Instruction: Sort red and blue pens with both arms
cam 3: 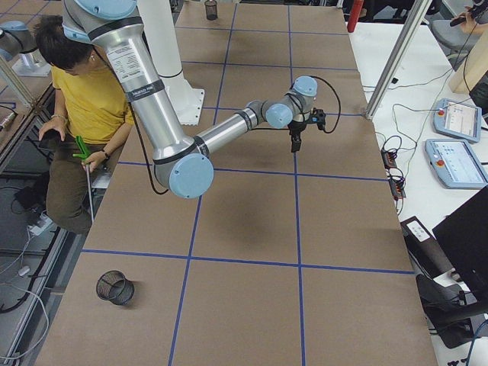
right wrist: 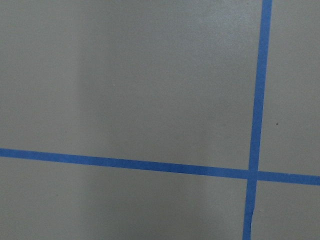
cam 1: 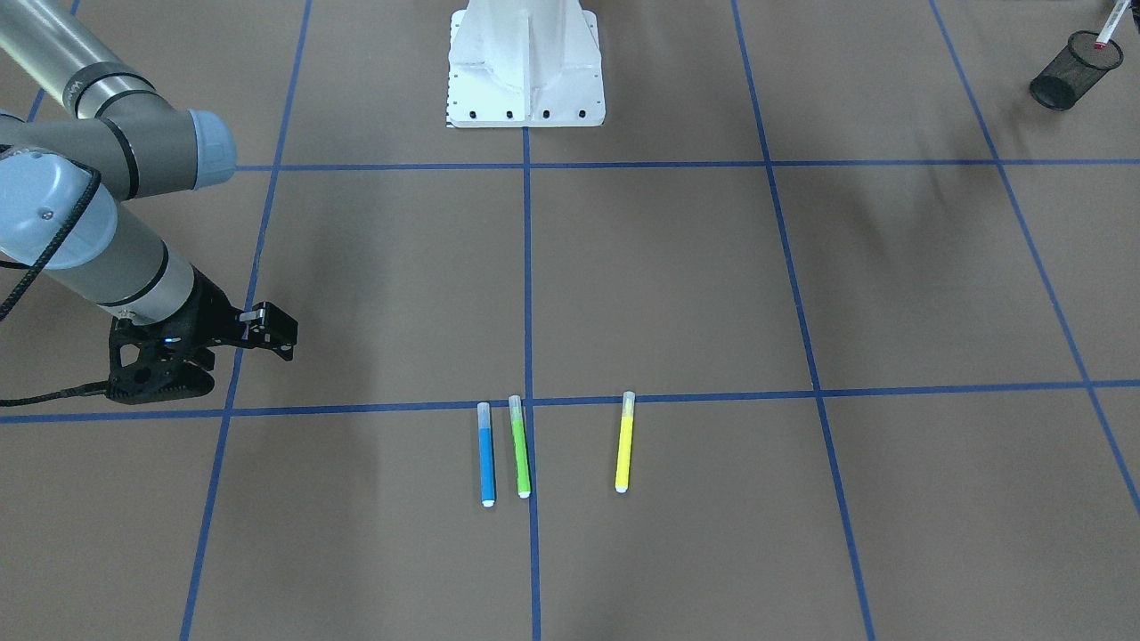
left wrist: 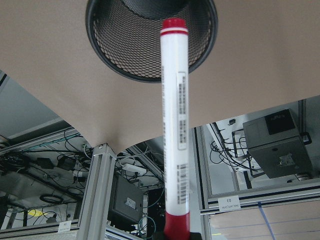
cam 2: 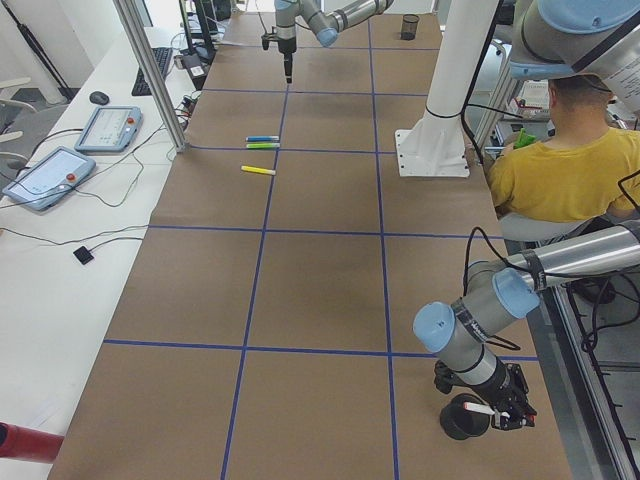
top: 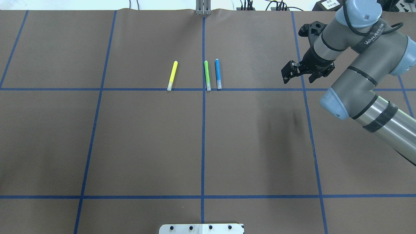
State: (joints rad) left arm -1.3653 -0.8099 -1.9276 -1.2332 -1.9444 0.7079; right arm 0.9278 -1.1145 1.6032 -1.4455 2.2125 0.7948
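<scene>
Red-capped white marker (left wrist: 175, 130) is clamped by its red cap in the left end effector (cam 2: 500, 411), tail pointing at the black mesh cup (left wrist: 125, 50). Blue-barrelled marker (top: 218, 73) lies flat on the brown surface (top: 146, 146), clear cap toward the robot. Right end effector (top: 286, 77) hovers apart; it is fully open.
</scene>
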